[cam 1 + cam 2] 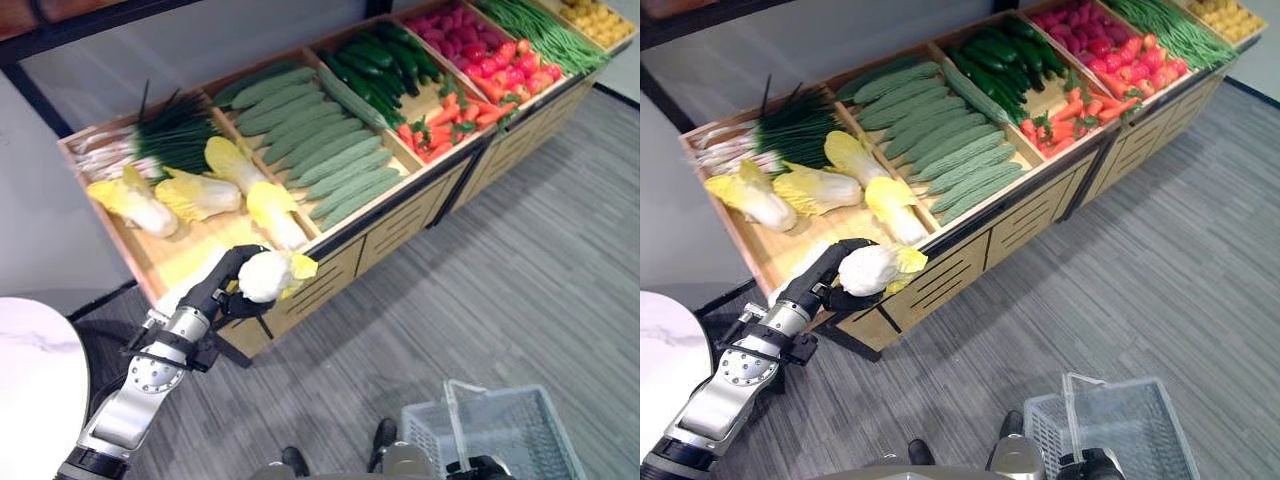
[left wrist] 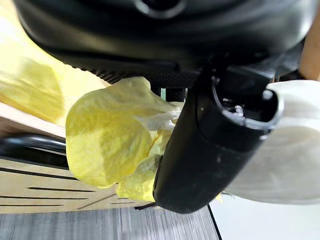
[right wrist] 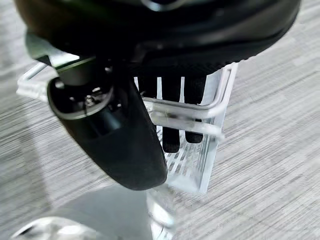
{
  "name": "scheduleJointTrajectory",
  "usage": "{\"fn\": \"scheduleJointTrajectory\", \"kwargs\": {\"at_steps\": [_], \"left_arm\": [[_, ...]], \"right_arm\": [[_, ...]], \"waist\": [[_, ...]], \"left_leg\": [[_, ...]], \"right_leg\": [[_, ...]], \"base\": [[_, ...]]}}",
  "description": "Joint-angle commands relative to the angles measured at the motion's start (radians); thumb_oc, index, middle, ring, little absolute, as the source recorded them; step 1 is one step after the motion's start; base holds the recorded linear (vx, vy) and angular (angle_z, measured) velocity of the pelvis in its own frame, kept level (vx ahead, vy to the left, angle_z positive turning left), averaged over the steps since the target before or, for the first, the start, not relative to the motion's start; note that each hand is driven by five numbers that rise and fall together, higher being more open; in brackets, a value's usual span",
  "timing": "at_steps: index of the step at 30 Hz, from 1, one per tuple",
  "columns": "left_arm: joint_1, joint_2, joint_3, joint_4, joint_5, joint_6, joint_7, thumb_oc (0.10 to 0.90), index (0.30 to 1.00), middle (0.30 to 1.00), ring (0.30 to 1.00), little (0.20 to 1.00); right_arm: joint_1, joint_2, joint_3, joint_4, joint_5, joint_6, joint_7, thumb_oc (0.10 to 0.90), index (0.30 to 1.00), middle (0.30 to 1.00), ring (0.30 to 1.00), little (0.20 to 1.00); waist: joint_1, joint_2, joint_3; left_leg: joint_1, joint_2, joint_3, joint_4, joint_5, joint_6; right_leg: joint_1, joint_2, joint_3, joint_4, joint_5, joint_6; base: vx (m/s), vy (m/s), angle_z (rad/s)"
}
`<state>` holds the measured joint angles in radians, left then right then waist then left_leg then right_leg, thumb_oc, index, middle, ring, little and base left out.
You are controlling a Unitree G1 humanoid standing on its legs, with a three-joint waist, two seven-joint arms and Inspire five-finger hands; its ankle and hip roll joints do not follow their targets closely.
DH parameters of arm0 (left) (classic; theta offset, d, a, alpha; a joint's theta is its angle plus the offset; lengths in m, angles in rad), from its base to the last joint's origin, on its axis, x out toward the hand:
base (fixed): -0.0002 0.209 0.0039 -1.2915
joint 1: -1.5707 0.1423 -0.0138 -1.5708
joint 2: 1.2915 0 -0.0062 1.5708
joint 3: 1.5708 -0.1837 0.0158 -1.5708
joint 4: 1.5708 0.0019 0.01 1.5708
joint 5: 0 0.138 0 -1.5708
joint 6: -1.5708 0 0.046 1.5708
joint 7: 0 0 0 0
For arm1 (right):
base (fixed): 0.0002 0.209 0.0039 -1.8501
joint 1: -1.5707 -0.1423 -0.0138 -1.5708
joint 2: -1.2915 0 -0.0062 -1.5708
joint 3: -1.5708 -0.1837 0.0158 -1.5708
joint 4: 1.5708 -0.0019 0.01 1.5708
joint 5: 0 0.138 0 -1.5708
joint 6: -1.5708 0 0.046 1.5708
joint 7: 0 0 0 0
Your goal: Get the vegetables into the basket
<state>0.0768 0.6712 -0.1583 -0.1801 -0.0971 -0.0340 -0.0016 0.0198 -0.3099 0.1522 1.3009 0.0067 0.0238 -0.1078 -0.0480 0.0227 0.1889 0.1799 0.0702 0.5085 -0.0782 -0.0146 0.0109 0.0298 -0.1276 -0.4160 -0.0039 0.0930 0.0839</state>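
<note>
My left hand (image 1: 213,287) is shut on a white and yellow napa cabbage (image 1: 268,275), held just past the front edge of the wooden stand (image 1: 340,262). In the left wrist view the thumb (image 2: 210,150) presses against the cabbage's yellow leaves (image 2: 107,145). More cabbages (image 1: 190,195) lie in the stand's left compartment. A clear plastic basket (image 1: 500,430) hangs at the lower right, and my right hand (image 1: 490,468) holds its handle. In the right wrist view its fingers (image 3: 172,115) curl around the basket's handle.
The stand's left compartment also holds green onions (image 1: 175,130); the others hold pale green gourds (image 1: 320,145), dark cucumbers (image 1: 385,55), carrots (image 1: 450,115), red peppers (image 1: 515,65) and green beans (image 1: 545,30). A round white table (image 1: 30,385) sits at the lower left. Grey floor lies between stand and basket.
</note>
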Motion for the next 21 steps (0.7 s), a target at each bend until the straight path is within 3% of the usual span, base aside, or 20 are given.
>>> {"fn": "scheduleJointTrajectory", "kwargs": {"at_steps": [1, 6, 8, 9, 11, 14, 15, 17, 21], "left_arm": [[-0.081, 0.014, 0.070, -0.136, 0.002, -0.091, 0.039, 0.400, 0.300, 0.300, 0.300, 0.300], [-0.077, 0.001, 0.068, -0.116, -0.016, -0.087, 0.043, 0.400, 0.300, 0.300, 0.300, 0.300], [-0.082, -0.002, 0.068, -0.105, -0.026, -0.087, 0.042, 0.400, 0.300, 0.300, 0.300, 0.300], [-0.085, -0.004, 0.070, -0.102, -0.028, -0.086, 0.039, 0.400, 0.300, 0.300, 0.300, 0.300], [-0.086, -0.009, 0.074, -0.096, -0.028, -0.091, 0.045, 0.400, 0.300, 0.300, 0.300, 0.300], [-0.080, -0.022, 0.087, -0.086, -0.018, -0.101, 0.077, 0.400, 0.300, 0.300, 0.300, 0.300], [-0.079, -0.019, 0.090, -0.089, -0.013, -0.105, 0.080, 0.400, 0.300, 0.300, 0.300, 0.300], [-0.071, -0.008, 0.091, -0.100, -0.006, -0.104, 0.068, 0.400, 0.300, 0.300, 0.300, 0.300], [-0.078, 0.033, 0.099, -0.114, 0.018, -0.100, 0.073, 0.400, 0.300, 0.300, 0.300, 0.300]], "right_arm": [[-0.017, 0.024, 0.039, 0.018, -0.027, -0.021, -0.006, 0.400, 0.300, 0.300, 0.300, 0.300], [-0.021, 0.009, 0.028, 0.010, -0.009, -0.027, -0.008, 0.400, 0.300, 0.300, 0.300, 0.300], [-0.028, -0.002, 0.035, -0.001, -0.004, -0.033, -0.011, 0.400, 0.300, 0.300, 0.300, 0.300], [-0.035, -0.006, 0.045, 0.002, -0.005, -0.034, -0.010, 0.400, 0.300, 0.300, 0.300, 0.300], [-0.042, -0.018, 0.068, 0.000, -0.012, -0.037, -0.005, 0.400, 0.300, 0.300, 0.300, 0.300], [-0.059, -0.023, 0.089, 0.011, -0.035, -0.032, -0.002, 0.400, 0.300, 0.300, 0.300, 0.300], [-0.073, -0.024, 0.091, 0.009, -0.039, -0.031, -0.002, 0.400, 0.300, 0.300, 0.300, 0.300], [-0.073, -0.022, 0.076, 0.017, -0.036, -0.028, -0.001, 0.400, 0.300, 0.300, 0.300, 0.300], [-0.074, -0.007, 0.064, 0.003, -0.025, -0.027, -0.012, 0.400, 0.300, 0.300, 0.300, 0.300]], "waist": [[0.013, -0.033, -0.079], [0.012, -0.034, -0.083], [0.015, -0.047, -0.072], [0.026, -0.053, -0.058], [0.064, -0.059, -0.026], [0.083, -0.070, -0.021], [0.087, -0.069, -0.018], [0.075, -0.064, -0.028], [0.068, -0.056, -0.018]], "left_leg": [[-0.049, -0.094, -0.072, -0.009, -0.116, 0.051], [-0.034, -0.039, -0.077, 0.036, -0.125, 0.010], [-0.079, -0.003, -0.087, 0.171, -0.147, -0.010], [-0.131, 0.036, -0.102, 0.315, -0.139, -0.035], [-0.217, 0.038, -0.238, 0.480, -0.070, -0.078], [-0.246, -0.047, -0.429, 0.365, -0.104, -0.039], [-0.249, -0.060, -0.460, 0.371, -0.126, -0.029], [-0.232, -0.052, -0.409, 0.323, -0.189, 0.011], [-0.185, -0.080, -0.356, 0.247, -0.190, 0.053]], "right_leg": [[-0.071, -0.031, 0.080, 0.008, -0.005, 0.078], [-0.050, 0.010, 0.100, 0.033, -0.082, 0.037], [-0.037, 0.025, 0.119, 0.036, -0.106, 0.013], [-0.020, 0.041, 0.128, 0.022, -0.113, -0.009], [-0.002, 0.072, 0.158, -0.005, -0.114, -0.036], [-0.035, 0.062, 0.218, -0.052, -0.065, -0.013], [-0.062, 0.060, 0.251, -0.038, -0.054, -0.003], [-0.078, 0.045, 0.267, -0.032, -0.044, 0.008], [-0.123, 0.030, 0.323, 0.010, -0.009, 0.032]], "base": [[0.14, -0.264, -0.13], [0.16, -0.288, 0.05], [0.11, -0.305, 0.12], [0.07, -0.289, 0.12], [0.00, -0.162, 0.08], [-0.05, 0.136, -0.91], [0.00, 0.205, -1.02], [0.03, 0.248, -1.10], [-0.03, 0.280, -0.59]]}}
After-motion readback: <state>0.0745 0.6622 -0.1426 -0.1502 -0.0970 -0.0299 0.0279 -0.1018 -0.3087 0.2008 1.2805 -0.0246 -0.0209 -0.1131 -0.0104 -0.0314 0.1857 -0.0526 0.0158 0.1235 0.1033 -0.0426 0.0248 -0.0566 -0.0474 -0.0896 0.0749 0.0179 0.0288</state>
